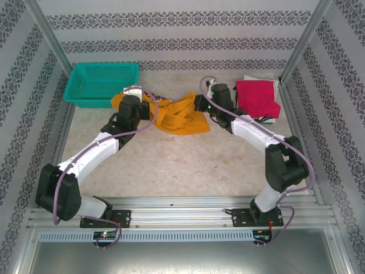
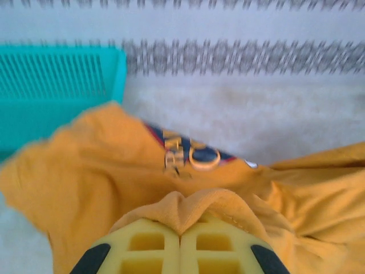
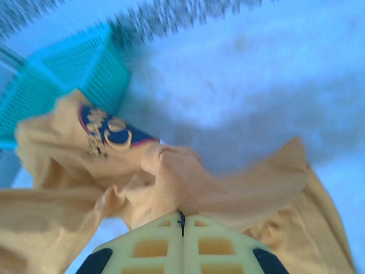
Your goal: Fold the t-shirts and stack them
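Observation:
A mustard-orange t-shirt [image 1: 177, 117] with dark blue-and-white lettering [image 2: 191, 155] hangs crumpled between both arms at the back middle of the table. My left gripper [image 2: 181, 231] is shut on a fold of its cloth, at the shirt's left end [image 1: 126, 98]. My right gripper [image 3: 181, 217] is shut on another bunch of the same shirt [image 3: 188, 182], at its right end [image 1: 199, 104]. A crimson-red t-shirt [image 1: 256, 98] lies folded at the back right, on top of white and dark ones [image 1: 268, 119].
A teal mesh basket [image 1: 100, 83] stands at the back left, right behind the shirt's left end. Patterned walls and metal posts [image 1: 302, 43] close in the table on three sides. Bare tabletop [image 1: 182, 165] stretches in front of the shirt.

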